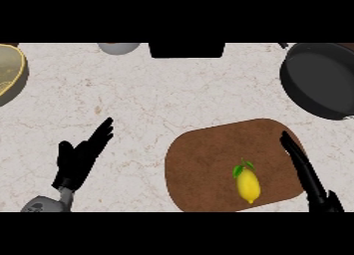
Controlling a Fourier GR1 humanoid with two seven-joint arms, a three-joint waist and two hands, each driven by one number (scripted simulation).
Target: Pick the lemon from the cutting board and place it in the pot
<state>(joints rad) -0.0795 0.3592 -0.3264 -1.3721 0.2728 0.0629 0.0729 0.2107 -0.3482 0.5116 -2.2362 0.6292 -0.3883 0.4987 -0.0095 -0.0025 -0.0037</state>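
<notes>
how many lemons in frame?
1. The yellow lemon with green leaves lies on the brown rounded cutting board, toward its lower right, beside the right hand. None visible elsewhere; the dark pot looks empty.

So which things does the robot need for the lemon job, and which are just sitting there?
For the job: lemon, cutting board, dark pot, right hand.

Just lying about: yellowish bowl at the left edge, grey object and black object at the top, resting left hand.
</notes>
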